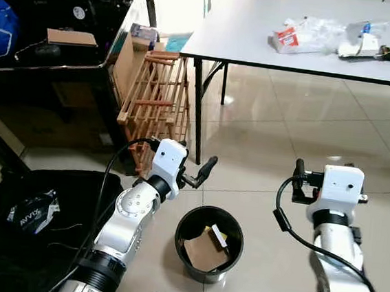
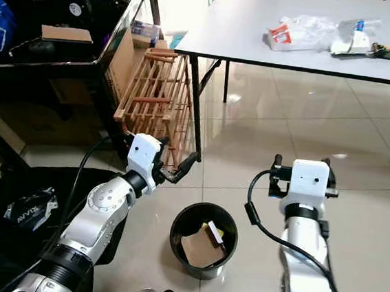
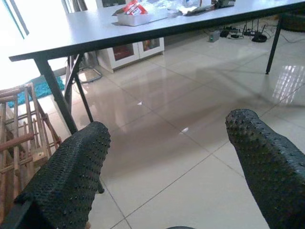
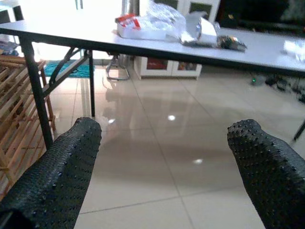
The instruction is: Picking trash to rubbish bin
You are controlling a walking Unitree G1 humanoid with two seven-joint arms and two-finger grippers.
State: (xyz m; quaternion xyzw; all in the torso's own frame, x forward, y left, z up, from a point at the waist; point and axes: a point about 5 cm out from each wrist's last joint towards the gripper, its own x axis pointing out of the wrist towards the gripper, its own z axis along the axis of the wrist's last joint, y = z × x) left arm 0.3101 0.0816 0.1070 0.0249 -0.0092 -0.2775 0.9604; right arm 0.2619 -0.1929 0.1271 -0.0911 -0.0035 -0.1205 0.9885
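Your left gripper (image 3: 167,162) hangs wide open and empty above the floor, just beside the rubbish bin (image 1: 208,244). Your right gripper (image 4: 164,164) is equally wide, empty, raised on the bin's other side. Cardboard (image 1: 205,251) lies in the bin. Plastic trash (image 1: 304,35) sits near the table's (image 1: 240,33) far edge.

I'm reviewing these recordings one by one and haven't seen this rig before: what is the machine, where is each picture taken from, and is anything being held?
It is a humanoid robot with two silver arms. Two pictures come from its head, looking down; the other two come from cameras on each wrist, looking along the black fingers. The left hand and right hand are both open and hold nothing. Between them on the tiled floor stands a black rubbish bin with cardboard inside. Ahead, a grey table carries plastic wrappers, likely the trash to collect.
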